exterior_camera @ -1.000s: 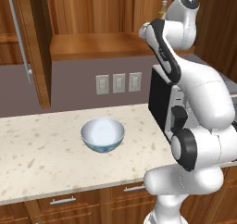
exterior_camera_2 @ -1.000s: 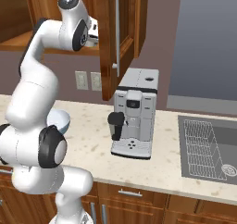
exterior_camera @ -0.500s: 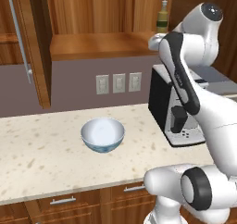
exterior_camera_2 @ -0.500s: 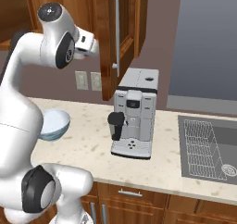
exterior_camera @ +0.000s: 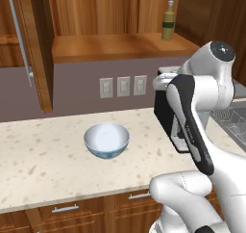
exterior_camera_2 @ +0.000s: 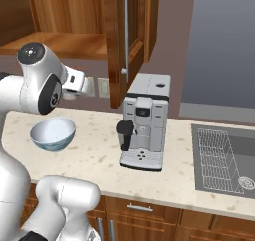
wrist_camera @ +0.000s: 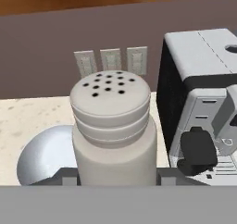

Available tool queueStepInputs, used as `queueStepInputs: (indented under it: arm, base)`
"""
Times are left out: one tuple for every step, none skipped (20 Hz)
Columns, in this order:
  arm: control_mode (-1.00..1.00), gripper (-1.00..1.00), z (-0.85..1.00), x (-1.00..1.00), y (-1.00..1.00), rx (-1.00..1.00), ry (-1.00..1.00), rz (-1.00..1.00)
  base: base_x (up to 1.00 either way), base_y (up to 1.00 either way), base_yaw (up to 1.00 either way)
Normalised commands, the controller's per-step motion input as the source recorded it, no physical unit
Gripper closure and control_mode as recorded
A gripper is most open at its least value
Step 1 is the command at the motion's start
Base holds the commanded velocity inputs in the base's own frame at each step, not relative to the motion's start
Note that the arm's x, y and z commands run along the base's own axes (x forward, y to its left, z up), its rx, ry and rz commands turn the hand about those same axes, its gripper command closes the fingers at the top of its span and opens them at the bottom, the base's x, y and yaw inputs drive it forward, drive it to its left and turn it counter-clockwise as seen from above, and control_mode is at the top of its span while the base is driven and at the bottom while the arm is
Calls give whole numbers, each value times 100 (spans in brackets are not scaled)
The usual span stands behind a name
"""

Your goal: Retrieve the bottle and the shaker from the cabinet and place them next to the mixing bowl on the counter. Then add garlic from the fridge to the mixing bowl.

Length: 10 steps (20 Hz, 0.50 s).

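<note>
The shaker [wrist_camera: 112, 126] is clamped between the jaws of the gripper [wrist_camera: 113, 176], whose dark finger tips [wrist_camera: 65, 176] are seen on either side of its lower body in the hand view. Its long axis runs up that view, with the perforated, rounded top toward the upper edge and the base hidden at the bottom; it appears upright, carried in the air above the table [exterior_camera: 43, 164] and not resting on it. Behind and below the shaker, the mixing bowl [exterior_camera: 106, 139] sits on the table near the middle of its visible stretch, closer to the front edge than to the wall. To the bowl's right, a coffee machine [exterior_camera_2: 144, 120] stands on the table, toward the sink [exterior_camera_2: 224, 158].

The bottle [exterior_camera: 167, 24] stands upright on the shelf of the open cabinet [exterior_camera: 120, 44], near the shelf's right end, its narrow neck and spout pointing up. Three wall outlets [exterior_camera: 123, 86] are set in the wall below the shelf.
</note>
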Motion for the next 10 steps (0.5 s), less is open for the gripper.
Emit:
queueStepInputs:
  arm:
    - [-100, 100, -100, -41, 29, -12, 11, 3]
    - [-100, 100, -100, -29, 26, -12, 11, 3]
    - [-100, 100, -100, -13, 19, -12, 11, 3]
    - [-100, 100, -100, -10, 16, -11, 10, 3]
    - [-100, 100, -100, -4, 12, -10, 10, 3]
    - [-100, 100, -100, 0, 11, -9, 10, 3]
    - [-100, 100, -100, 0, 8, -7, 9, 3]
    - [-100, 100, -100, 0, 6, -5, 10, 3]
    - [-100, 100, -100, 0, 3, -3, 9, 4]
    - [-100, 100, -86, 0, 1, 0, 12, 4]
  base:
    - [0, 0, 0]
    - [0, 0, 0]
    - [0, 0, 0]
    - [0, 0, 0]
    - [0, 0, 0]
    - [0, 0, 0]
    - [0, 0, 0]
    - [0, 0, 0]
    - [0, 0, 0]
    - [0, 0, 0]
